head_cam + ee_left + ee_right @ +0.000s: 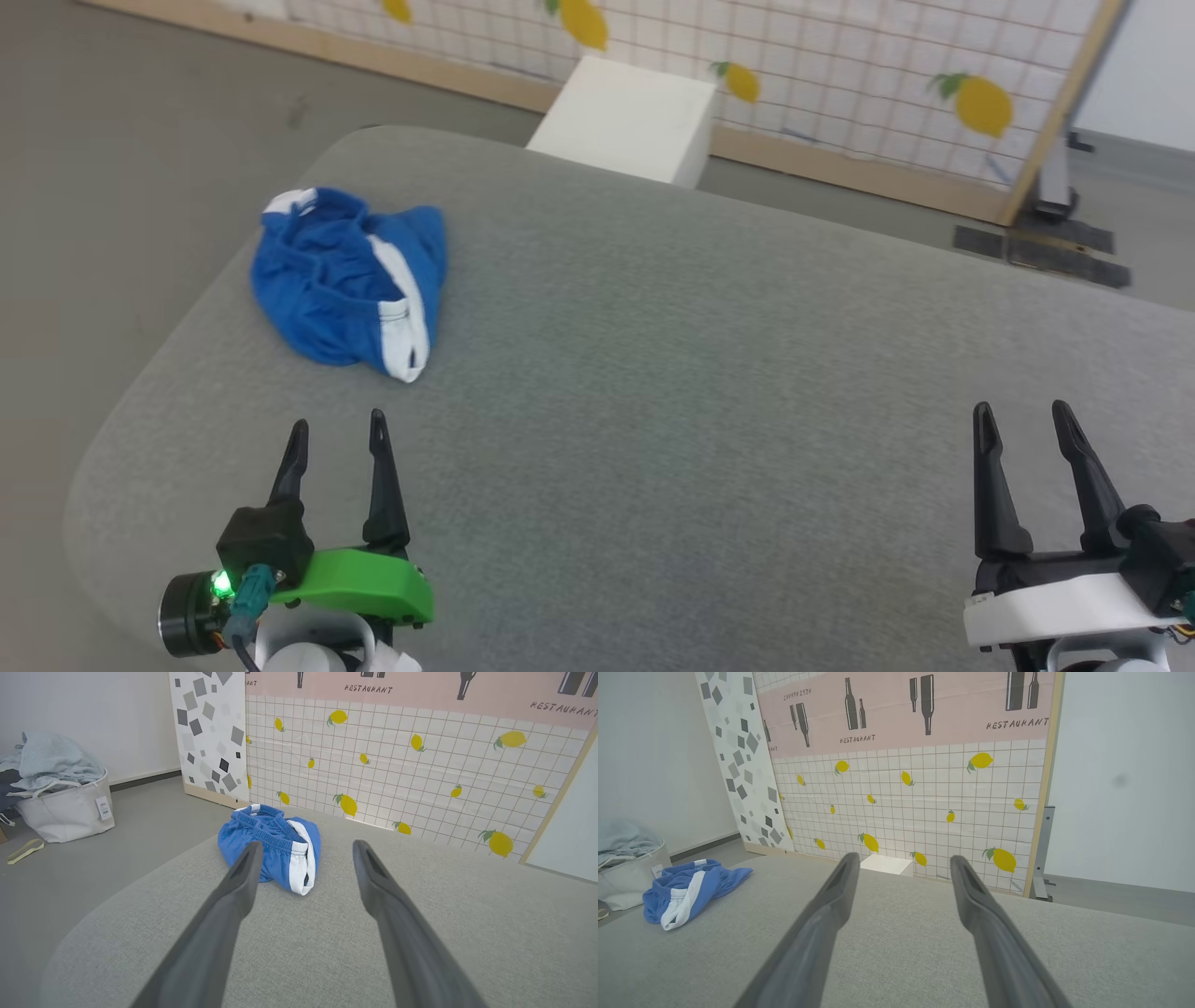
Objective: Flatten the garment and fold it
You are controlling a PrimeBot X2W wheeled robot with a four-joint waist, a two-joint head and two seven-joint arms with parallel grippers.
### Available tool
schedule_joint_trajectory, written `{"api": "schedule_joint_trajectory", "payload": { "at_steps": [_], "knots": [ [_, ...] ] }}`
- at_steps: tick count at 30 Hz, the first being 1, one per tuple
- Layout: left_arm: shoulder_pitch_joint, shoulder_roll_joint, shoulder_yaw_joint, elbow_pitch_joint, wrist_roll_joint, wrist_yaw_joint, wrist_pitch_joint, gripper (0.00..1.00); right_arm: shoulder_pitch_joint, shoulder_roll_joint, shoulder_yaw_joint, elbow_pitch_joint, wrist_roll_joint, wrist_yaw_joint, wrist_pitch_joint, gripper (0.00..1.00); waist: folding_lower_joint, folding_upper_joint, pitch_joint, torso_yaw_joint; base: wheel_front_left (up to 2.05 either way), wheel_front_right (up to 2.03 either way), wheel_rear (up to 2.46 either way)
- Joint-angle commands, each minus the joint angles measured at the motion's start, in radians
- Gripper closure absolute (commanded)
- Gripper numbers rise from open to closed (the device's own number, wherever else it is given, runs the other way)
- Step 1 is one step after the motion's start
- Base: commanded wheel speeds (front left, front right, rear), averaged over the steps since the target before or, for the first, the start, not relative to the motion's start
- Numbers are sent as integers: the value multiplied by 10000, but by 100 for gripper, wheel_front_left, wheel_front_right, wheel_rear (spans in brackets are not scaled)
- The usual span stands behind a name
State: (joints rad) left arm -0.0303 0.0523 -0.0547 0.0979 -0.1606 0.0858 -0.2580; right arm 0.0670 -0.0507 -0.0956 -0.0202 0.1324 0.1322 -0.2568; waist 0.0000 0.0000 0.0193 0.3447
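On the wide grey fabric-covered table (709, 392): nothing flattened yet. Plain white box (625, 117) sits beyond the far edge. Crumpled bright blue soft shorts (350, 280) with white stripes lie bunched near the table's left edge. Green-cased left gripper (338, 431) is near them, not touching, fingers spread, empty. White-cased right gripper (1022, 415) is well apart, likewise spread and empty.

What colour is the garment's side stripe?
White, on the bright blue garment; clearest in the left wrist view.
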Motion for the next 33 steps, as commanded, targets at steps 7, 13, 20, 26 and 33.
{"api": "schedule_joint_trajectory", "payload": {
  "at_steps": [7, 13, 20, 26, 33],
  "knots": [
    [-12, -20, 136, -88, -148, 37, -38, 0, 6, 5, 8, -78, -96, -15, -49, 0, 0, 0, 156, 1690, 0, 0, 0],
    [70, -20, 265, -137, -215, 43, -38, 0, -33, 5, 80, -34, -143, -15, -49, 0, 0, 0, 177, 2026, 0, 0, 0],
    [-264, -20, 483, -166, -371, -181, -38, 0, -115, 5, 109, -50, -226, -15, -49, 0, 0, 0, 355, 1842, 0, 0, 0],
    [-1925, 284, 1034, 559, -225, -994, -38, 0, -385, 5, 143, -154, -483, -15, -49, 0, 0, 0, 924, 1579, 0, 0, 0],
    [-5071, 1213, 1339, 2968, -574, -1728, 109, 0, -1041, 5, 199, -333, -984, -15, -49, 0, 0, 0, 2188, 896, 0, 0, 0]
  ]
}}
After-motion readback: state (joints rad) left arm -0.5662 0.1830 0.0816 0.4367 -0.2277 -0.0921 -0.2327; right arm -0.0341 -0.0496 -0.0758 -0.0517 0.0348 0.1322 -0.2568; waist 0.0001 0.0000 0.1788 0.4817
